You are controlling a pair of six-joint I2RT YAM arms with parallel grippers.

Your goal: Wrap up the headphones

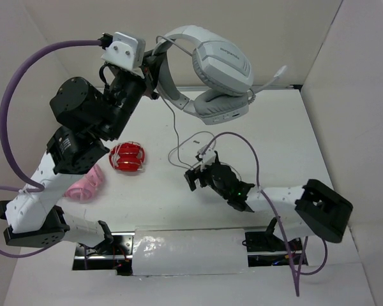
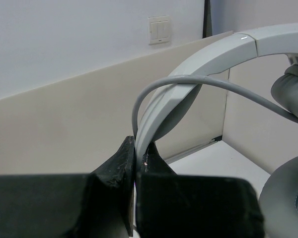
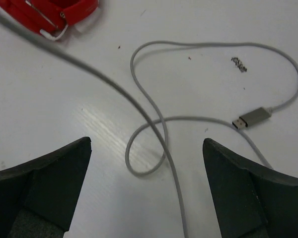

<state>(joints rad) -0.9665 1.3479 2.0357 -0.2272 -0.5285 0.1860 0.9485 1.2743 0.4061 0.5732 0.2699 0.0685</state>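
Bright, even light floods the white counter [image 1: 172, 204], leaving only faint, soft shadows. In the right wrist view a soft glare streak sits toward nine o'clock, and the cable [image 3: 54, 50] crossing from ten o'clock is blurred.

we see bare table [image 1: 306, 146] right of the right gripper [image 1: 198, 169], free to pass. the hanging cable [image 3: 114, 89] slants across its wide-apart jaws, loops lying below. the red object [image 1: 129, 157] and pink object [image 1: 86, 183] crowd the left side. the lifted headphones [image 1: 220, 70] seem close to the back wall [image 1: 274, 32].
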